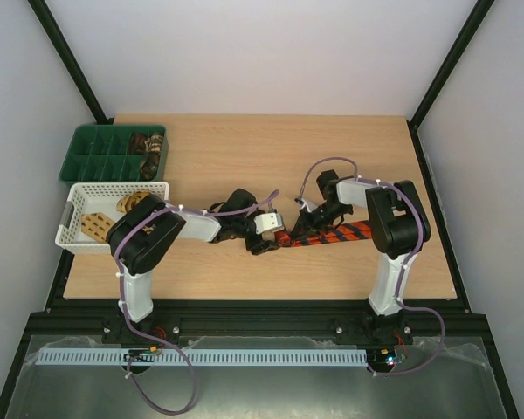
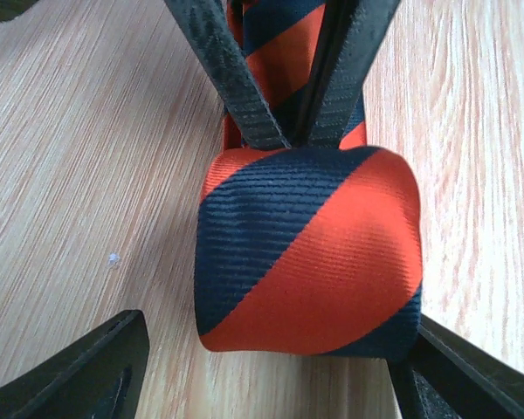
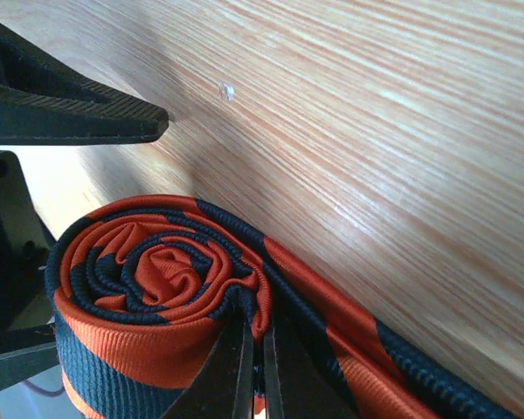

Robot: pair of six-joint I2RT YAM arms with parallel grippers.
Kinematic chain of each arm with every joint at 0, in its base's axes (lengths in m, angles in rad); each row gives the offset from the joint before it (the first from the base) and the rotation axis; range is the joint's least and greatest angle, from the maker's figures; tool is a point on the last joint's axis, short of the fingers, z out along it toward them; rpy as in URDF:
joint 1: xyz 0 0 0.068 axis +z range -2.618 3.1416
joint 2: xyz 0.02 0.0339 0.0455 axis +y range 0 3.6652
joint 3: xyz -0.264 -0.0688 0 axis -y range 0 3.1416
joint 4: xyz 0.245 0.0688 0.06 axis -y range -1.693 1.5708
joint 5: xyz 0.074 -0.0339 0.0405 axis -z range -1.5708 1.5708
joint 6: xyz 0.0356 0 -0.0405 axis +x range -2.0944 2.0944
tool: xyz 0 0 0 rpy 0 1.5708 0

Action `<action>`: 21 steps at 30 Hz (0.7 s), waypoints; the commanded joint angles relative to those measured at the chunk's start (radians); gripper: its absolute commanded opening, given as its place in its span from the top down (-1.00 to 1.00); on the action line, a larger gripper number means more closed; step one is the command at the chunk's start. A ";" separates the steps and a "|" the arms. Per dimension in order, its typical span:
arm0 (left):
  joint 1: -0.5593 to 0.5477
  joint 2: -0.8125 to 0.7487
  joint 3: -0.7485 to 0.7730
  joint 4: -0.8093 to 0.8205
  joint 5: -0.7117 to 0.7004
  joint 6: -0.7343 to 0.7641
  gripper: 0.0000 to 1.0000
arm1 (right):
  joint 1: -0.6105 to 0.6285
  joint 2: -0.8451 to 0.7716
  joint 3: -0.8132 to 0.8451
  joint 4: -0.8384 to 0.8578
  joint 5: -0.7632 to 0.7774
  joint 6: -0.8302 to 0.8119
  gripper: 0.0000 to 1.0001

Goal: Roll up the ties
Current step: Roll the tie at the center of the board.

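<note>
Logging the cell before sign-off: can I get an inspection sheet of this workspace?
Surface: light wooden table, no spills seen.
Job's things: red-and-black striped fabric necktie partly rolled, tail flat; brown rolled ties in green compartment tray; tan patterned ties in white lattice plastic basket.
Clutter: one tiny pale speck on the table.
Grippers: left gripper open around the roll; right gripper shut on the necktie beside it.
Cables: purple cables along both arms.
Surroundings: white walls, black frame.
</note>
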 commanded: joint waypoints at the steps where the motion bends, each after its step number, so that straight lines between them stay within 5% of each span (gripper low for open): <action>1: -0.007 -0.022 0.006 0.035 0.074 -0.092 -0.56 | 0.004 -0.010 -0.056 0.000 0.193 -0.037 0.97; 10: -0.016 0.068 0.041 0.157 0.135 -0.274 -0.49 | 0.015 0.032 -0.045 0.061 0.179 0.017 0.97; 16: -0.020 0.089 0.051 0.099 0.054 -0.172 0.13 | 0.018 0.073 0.022 0.067 0.157 0.042 0.97; 18: -0.021 0.070 0.027 0.051 -0.002 -0.085 0.31 | 0.015 0.073 0.055 0.037 0.152 0.037 0.87; 21: -0.023 0.058 0.014 -0.044 -0.093 0.029 0.40 | -0.014 0.036 0.075 -0.021 0.106 0.027 0.43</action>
